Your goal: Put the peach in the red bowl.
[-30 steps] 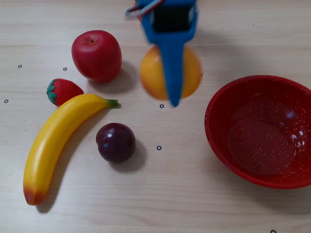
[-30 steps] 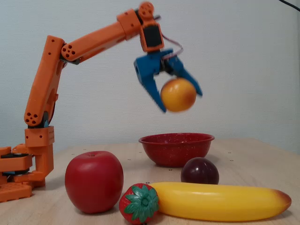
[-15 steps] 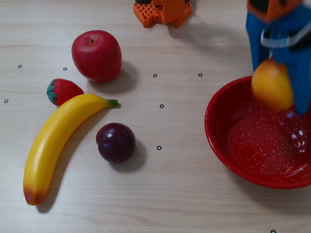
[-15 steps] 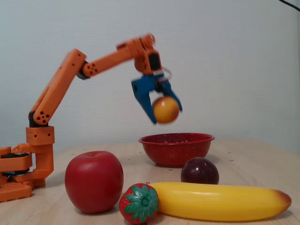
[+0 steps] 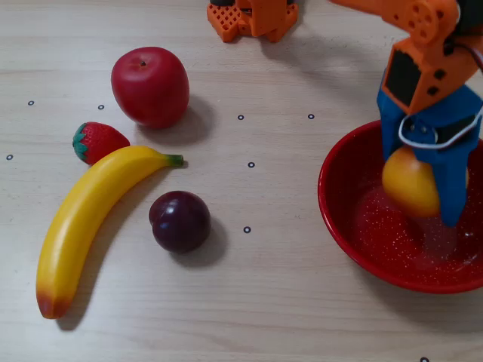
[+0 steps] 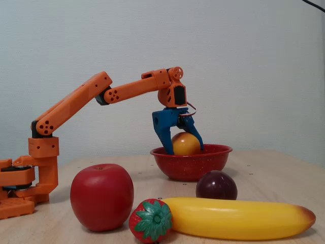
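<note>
Lower now than half a second ago, the orange arm has brought the peach (image 5: pixel 410 182) down from above the red bowl (image 5: pixel 339 219) until it sits inside the rim, as the fixed view shows (image 6: pixel 186 144). Its blue gripper (image 5: pixel 426 200) is clamped around the fruit, one finger on each side, and I cannot tell whether the peach touches the bowl's floor. From overhead the bowl is at the far right of the wooden table (image 5: pixel 279 294). Well to the left, the red apple (image 5: pixel 150 86), the strawberry (image 5: pixel 98 142), the banana (image 5: pixel 87 219) and the dark plum (image 5: pixel 180 221) lie in a loose cluster, the strawberry touching the banana.
</note>
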